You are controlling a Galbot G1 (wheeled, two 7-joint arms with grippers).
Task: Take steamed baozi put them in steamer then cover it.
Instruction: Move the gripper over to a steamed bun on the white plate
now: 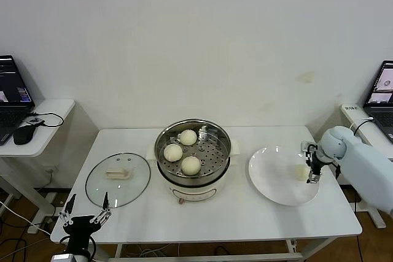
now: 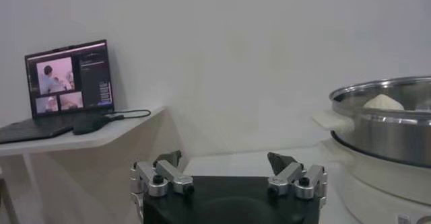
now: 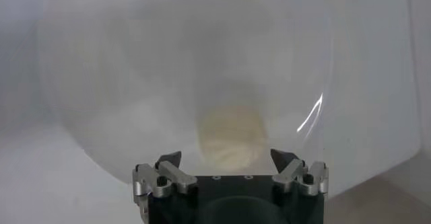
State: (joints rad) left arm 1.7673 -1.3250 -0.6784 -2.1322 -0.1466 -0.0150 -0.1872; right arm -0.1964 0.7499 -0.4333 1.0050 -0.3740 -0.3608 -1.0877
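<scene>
3 steamed baozi [image 1: 191, 165] lay on the perforated tray inside the steamer [image 1: 193, 162], which stood at the middle of the white table [image 1: 227, 215]: 1 toward the back, 1 at the robot's left and 1 at the front. A 4th baozi [image 3: 231, 136] sat on the white plate [image 1: 273, 176] to the right of the steamer, near the plate's right edge. The right end effector [image 1: 312, 165] hung over that part of the plate with its fingers spread wide on either side of the bun, not closed on it. The cover [image 1: 117, 178] lay flat on the table to the left of the steamer, handle up, apart from the pot. The left end effector [image 1: 86, 211] waited raised at the table's front-left corner, just beside the cover's near rim, its fingers wide apart and holding nothing.
</scene>
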